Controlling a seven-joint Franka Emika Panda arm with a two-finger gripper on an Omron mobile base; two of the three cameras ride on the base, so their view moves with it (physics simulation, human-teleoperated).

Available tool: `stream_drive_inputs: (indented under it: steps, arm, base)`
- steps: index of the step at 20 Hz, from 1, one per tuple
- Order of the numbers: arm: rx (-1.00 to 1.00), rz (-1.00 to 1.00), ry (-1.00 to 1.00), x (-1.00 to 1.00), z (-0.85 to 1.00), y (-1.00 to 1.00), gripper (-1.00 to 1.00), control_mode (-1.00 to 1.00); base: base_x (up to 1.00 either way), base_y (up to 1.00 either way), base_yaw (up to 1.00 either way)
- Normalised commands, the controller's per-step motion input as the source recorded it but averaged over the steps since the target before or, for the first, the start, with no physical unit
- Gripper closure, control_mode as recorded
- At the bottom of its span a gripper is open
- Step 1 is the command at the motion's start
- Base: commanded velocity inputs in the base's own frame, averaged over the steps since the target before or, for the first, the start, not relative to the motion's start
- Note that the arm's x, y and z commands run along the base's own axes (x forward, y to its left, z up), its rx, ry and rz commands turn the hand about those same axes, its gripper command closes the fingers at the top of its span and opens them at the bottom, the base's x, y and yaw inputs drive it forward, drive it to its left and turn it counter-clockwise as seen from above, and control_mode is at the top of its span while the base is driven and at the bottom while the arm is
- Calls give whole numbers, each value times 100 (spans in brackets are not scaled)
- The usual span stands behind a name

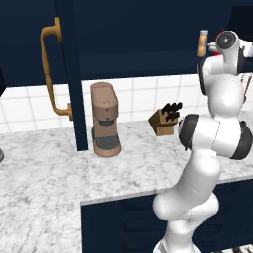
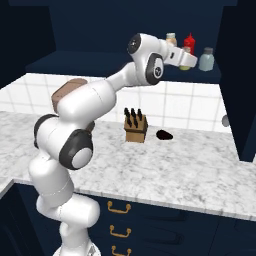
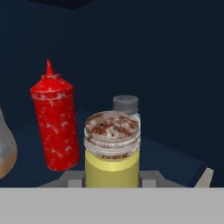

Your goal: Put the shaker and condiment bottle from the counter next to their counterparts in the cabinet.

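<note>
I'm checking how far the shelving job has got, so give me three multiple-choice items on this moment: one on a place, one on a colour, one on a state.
1. Where is the shaker?
A. on the counter
B. up at the cabinet shelf, in the jaws
C. beside the knife block

2. What colour is the squeeze bottle beside it?
A. red
B. green
C. white

3. What state is the gripper in?
A. open and empty
B. shut on the shaker
C. resting on the counter

Key: 1 B, the hand view shows it before the shelf's bottles; 2 A, its body and nozzle are red; 3 B, the yellow-green body sits between the jaws.
</note>
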Motion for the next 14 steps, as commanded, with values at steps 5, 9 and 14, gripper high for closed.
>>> stream_drive_inputs:
  steps: [5, 9, 14]
  arm:
    - [0, 0, 0, 21, 0, -8, 100, -100]
    - [0, 0, 0, 24, 0, 0, -100, -100]
    - [0, 0, 0, 5, 0, 0, -100, -100]
  base:
    - [0, 0, 0]
    - [0, 0, 0]
    - [0, 0, 0]
